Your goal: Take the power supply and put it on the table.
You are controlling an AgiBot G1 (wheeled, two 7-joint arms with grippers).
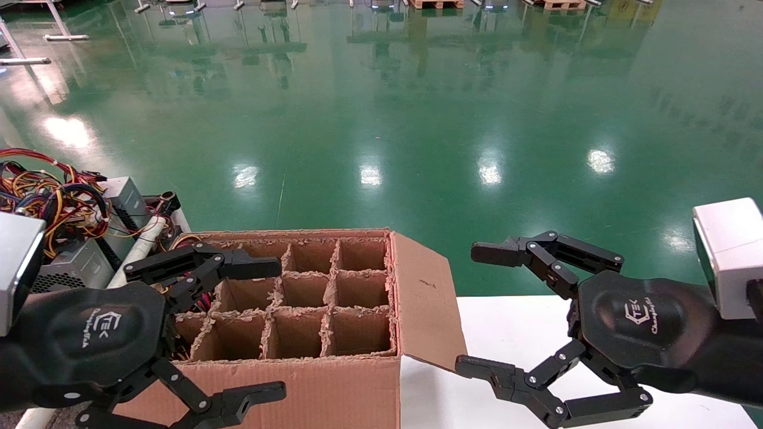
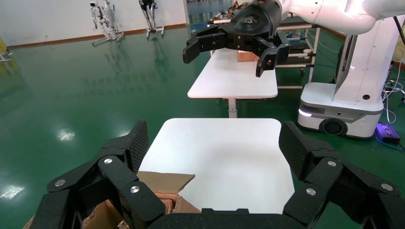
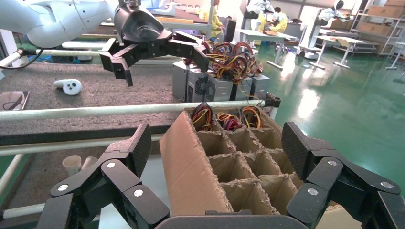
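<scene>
Head view puts the left claw (image 1: 238,328) in the lower left of the frame, its fingers spread wide apart over the near left corner of the cardboard box (image 1: 334,381) and holding nothing. The right claw (image 1: 486,310) sits in the lower right of the frame, likewise wide apart and empty, over the white desk (image 1: 512,333).

Most of the box cells in sight are bare. The right wrist view shows red, yellow and black wire bundles (image 3: 224,117) rising from one row of cells along the box's side — power supplies most likely sit under them, though their metal bodies are hidden. More grey units (image 1: 122,202) with tangled wires are heaped at the far left of the head view, outside the box.

So the task looks to be at its start: nothing is gripped, and no power supply lies on the desk. What is left is the whole job — reaching into a wired cell, lifting a unit out, carrying it across and setting it down.
</scene>
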